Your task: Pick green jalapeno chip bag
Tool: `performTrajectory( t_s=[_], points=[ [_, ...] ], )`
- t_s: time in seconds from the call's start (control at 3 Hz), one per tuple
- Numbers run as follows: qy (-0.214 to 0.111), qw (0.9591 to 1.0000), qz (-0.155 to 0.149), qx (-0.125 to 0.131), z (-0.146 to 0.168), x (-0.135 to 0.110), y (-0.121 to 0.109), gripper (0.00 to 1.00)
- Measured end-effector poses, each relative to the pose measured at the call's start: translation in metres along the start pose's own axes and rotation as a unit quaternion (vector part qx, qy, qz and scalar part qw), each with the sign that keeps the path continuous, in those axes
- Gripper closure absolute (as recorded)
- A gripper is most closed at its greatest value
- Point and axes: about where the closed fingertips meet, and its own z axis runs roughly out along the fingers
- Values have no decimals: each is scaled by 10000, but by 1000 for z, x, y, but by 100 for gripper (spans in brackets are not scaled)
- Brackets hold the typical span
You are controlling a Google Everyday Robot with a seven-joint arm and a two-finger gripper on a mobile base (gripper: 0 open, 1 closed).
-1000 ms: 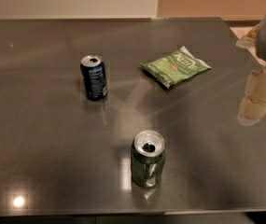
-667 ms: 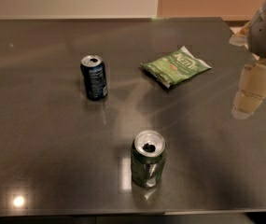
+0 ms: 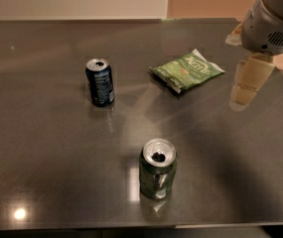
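Over the last second the end effector (image 3: 247, 81) had drifted in from the right edge of the view towards the middle of the counter (image 3: 46, 148). This closed some of the gap to the green jalapeno chip bag (image 3: 187, 70), while the bag and both cans stayed exactly where they were. The task therefore appeared to be in its approach stage: the reach was under way, no contact had been made, and the bag had not been disturbed. The end effector hung above the counter's right side, to the right of the bag and clearly apart from it, with bare counter between them. It carried nothing, and whether it was open or closed could not be told from this view. The bag lay flat on the far right-centre part of the counter, turned at a slant so that one white crimped end pointed up and to the right. It was light green and crinkled, with white lettering across its face and a small red mark near the middle. It sat low and thin against the surface, so the grasp would probably need a descent almost to the counter. A dark blue can (image 3: 100, 82) stood upright well to the bag's left, and a green soda can (image 3: 157, 168) stood upright nearer the camera. Both were far enough away that they seemed unlikely to obstruct the reach.
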Motion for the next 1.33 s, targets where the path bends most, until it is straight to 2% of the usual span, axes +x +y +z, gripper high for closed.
performTrajectory(
  t_s=[0.67, 1.33],
  points=[
    [-243, 9993, -99, -264, 39, -6, -45, 0],
    [-473, 9976, -26, -499, 76, -8, -85, 0]
  ],
)
